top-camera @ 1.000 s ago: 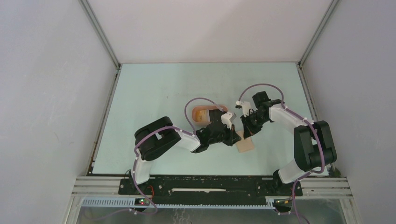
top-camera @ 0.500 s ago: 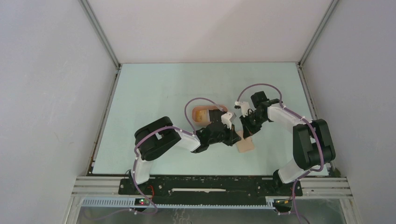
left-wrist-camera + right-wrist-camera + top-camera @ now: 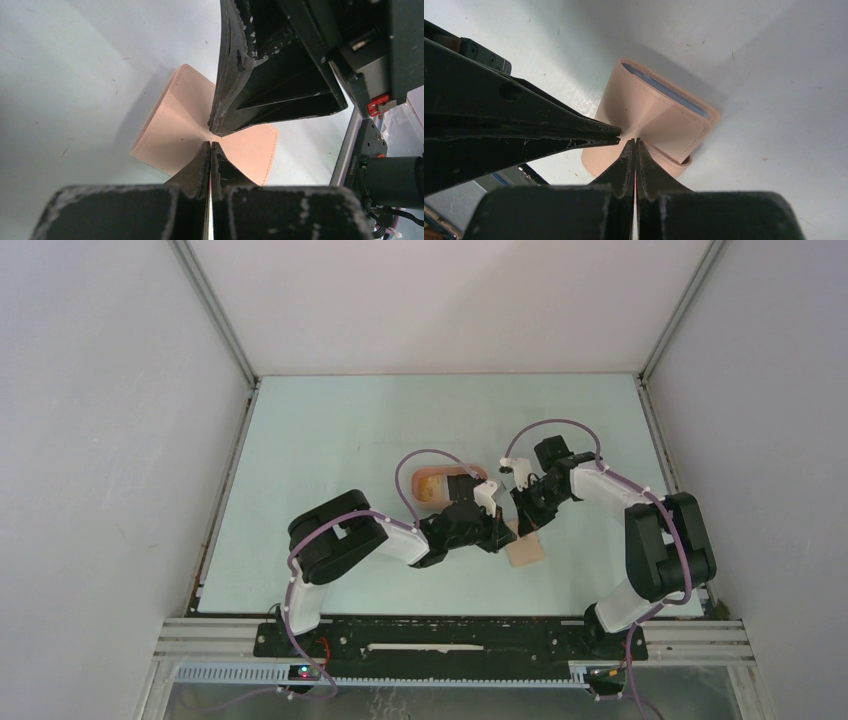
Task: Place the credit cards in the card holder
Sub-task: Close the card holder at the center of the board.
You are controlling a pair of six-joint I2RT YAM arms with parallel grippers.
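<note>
The beige-tan card holder (image 3: 526, 553) lies folded on the table between the two arms. It also shows in the left wrist view (image 3: 167, 125) and the right wrist view (image 3: 664, 117). A pale blue card edge (image 3: 674, 96) shows inside its fold. My left gripper (image 3: 210, 145) is shut, its tips pinching the holder's top face. My right gripper (image 3: 635, 142) is shut too, and its tips touch the same spot from the other side. The two grippers meet tip to tip (image 3: 512, 532). The left jaw has the holder's leather between it. The black cards are out of view.
A salmon-pink oval tray (image 3: 420, 481) with something yellow-orange in it sits just behind the left wrist. Grey walls close in the table at the left, right and back. The metal rail with the arm bases runs along the near edge (image 3: 450, 635).
The right arm's wrist and forearm have shifted slightly to the left. The left arm and the card holder have stayed put. Both grippers remain shut.
</note>
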